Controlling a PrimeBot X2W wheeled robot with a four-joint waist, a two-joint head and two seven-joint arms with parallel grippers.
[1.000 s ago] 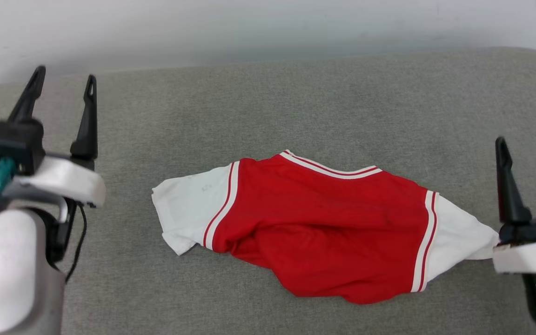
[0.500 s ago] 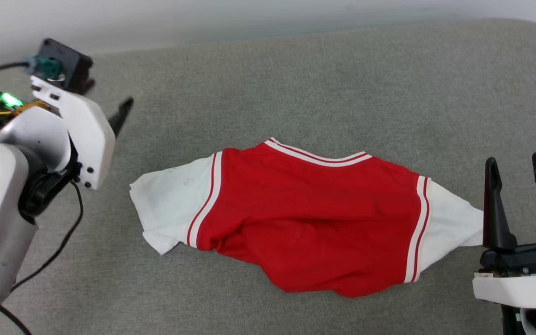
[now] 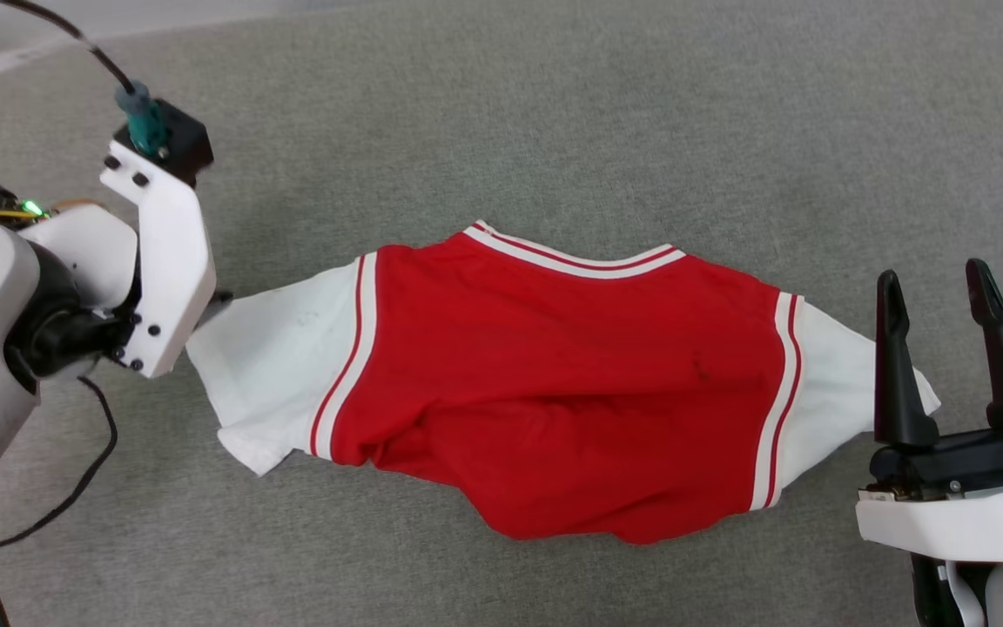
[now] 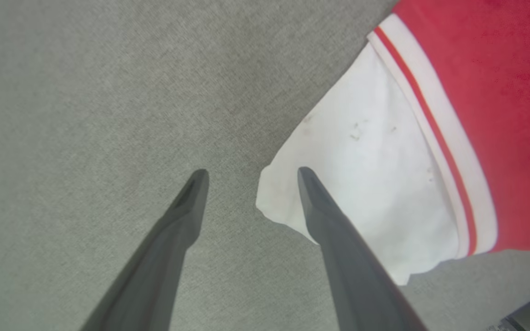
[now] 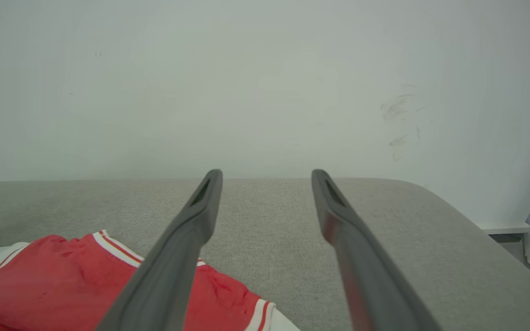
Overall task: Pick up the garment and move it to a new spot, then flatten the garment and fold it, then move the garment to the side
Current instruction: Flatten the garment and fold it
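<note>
Two open grippers, neither holding anything; nothing of the fold shows yet. The garment (image 3: 554, 392) lies spread sideways across the middle of the grey pad (image 3: 554, 113), well clear of the far edge, its plain red side up and no print in sight. Whether this is already its new spot cannot be told. It is only half flattened, I judge: the collar trim (image 3: 571, 259) faces the far edge and the chest lies fairly smooth, but the near hem is bunched and tucked under, with a long crease running across the red cloth. Flattening, folding and the move to the side all seem left to do.

One white sleeve (image 3: 266, 366) reaches toward the pad's left edge, the other sleeve (image 3: 850, 383) toward the right, each set off by red-and-white striped trim; the left one carries a few faint marks.

The left gripper (image 4: 251, 172) points down at the left sleeve's outer corner, one finger over the cloth and one over bare pad; it is not touching the cloth. The right gripper (image 3: 932, 272) stands just beside the right sleeve's tip, fingers spread and pointing toward the far edge.
</note>
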